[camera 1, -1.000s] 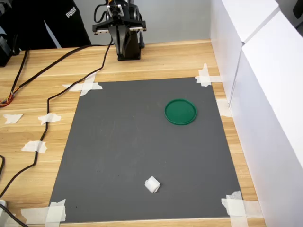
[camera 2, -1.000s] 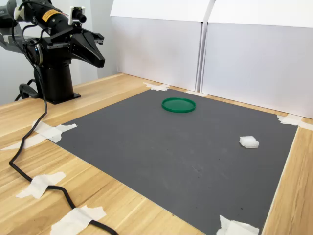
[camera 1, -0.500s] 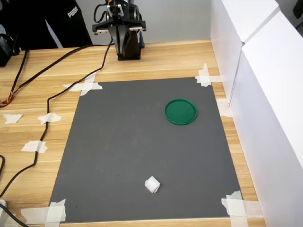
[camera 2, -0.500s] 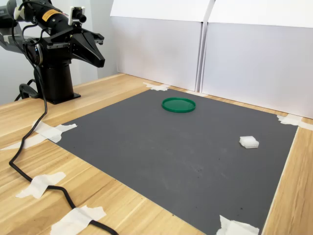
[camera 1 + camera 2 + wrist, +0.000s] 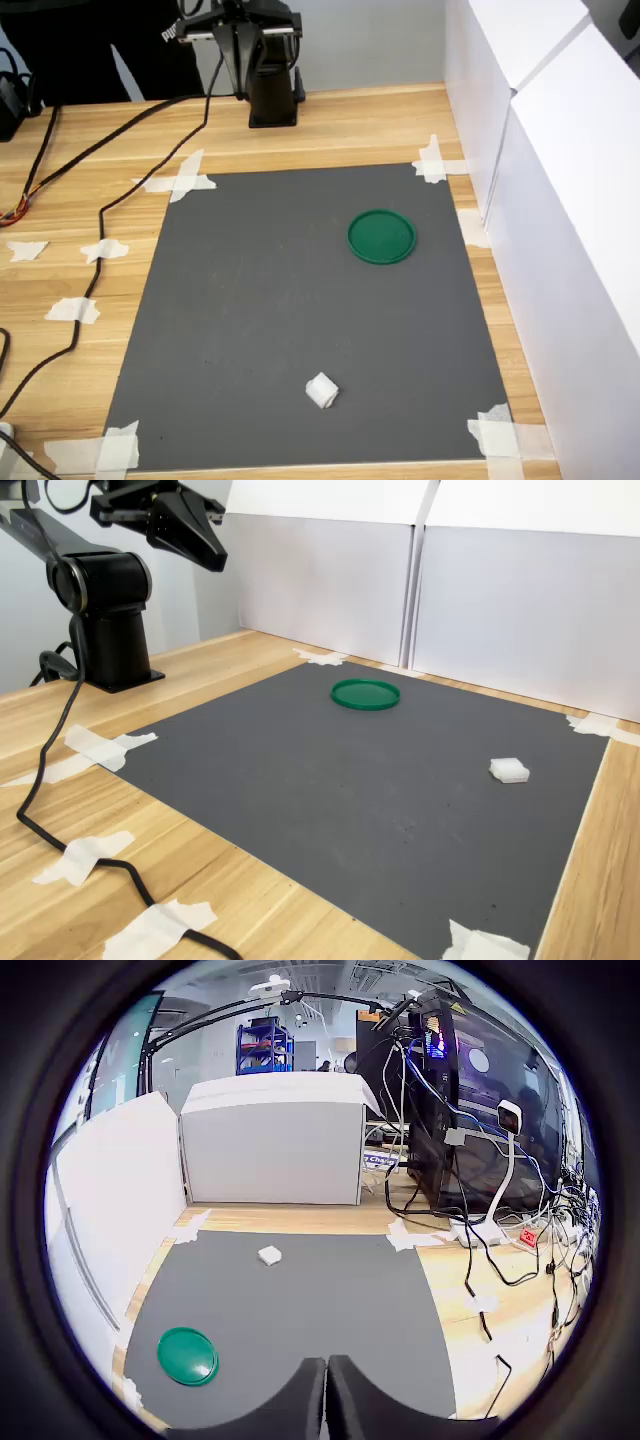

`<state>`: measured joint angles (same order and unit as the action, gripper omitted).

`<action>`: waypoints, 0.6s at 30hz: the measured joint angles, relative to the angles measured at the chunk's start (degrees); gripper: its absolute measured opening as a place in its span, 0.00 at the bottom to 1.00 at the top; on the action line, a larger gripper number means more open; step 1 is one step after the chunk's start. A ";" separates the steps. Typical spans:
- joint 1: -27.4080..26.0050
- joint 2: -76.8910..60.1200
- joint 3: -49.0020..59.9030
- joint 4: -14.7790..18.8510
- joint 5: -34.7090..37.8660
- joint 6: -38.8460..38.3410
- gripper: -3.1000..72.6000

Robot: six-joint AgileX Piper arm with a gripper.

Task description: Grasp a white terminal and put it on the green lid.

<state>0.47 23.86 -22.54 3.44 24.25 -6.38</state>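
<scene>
Now we see the gripper [image 5: 212, 558] held high above the wooden bench [image 5: 330, 125], over the far edge near the black arm base [image 5: 108, 620], and it carries nothing. In the wrist view its two fingers [image 5: 300, 1400] meet along a thin line, so it is clenched on empty air.

The white terminal [image 5: 321, 391] lies on the dark grey mat [image 5: 260, 300], close to the near edge in the first exterior view; in the second exterior view it sits toward the second exterior view's right side [image 5: 509, 770]. The green lid [image 5: 381, 236] lies flat on the same mat, toward the first exterior view's right and nearer the arm. The two are well apart, with bare mat between them.

White tape strips [image 5: 180, 182] hold the mat corners to the bench. White panels [image 5: 330, 580] stand along the bench side, and a black cable [image 5: 110, 205] runs across the wood at the first exterior view's left.
</scene>
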 joint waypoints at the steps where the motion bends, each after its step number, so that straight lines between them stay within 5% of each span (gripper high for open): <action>1: 0.00 2.29 -1.67 -0.15 0.34 0.00 0.02; 13: 0.00 25.77 -21.34 -0.66 14.01 -0.18 0.02; 18: 0.00 35.50 -26.72 -0.93 17.90 -8.39 0.02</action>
<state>0.47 59.35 -49.26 2.51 42.15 -14.77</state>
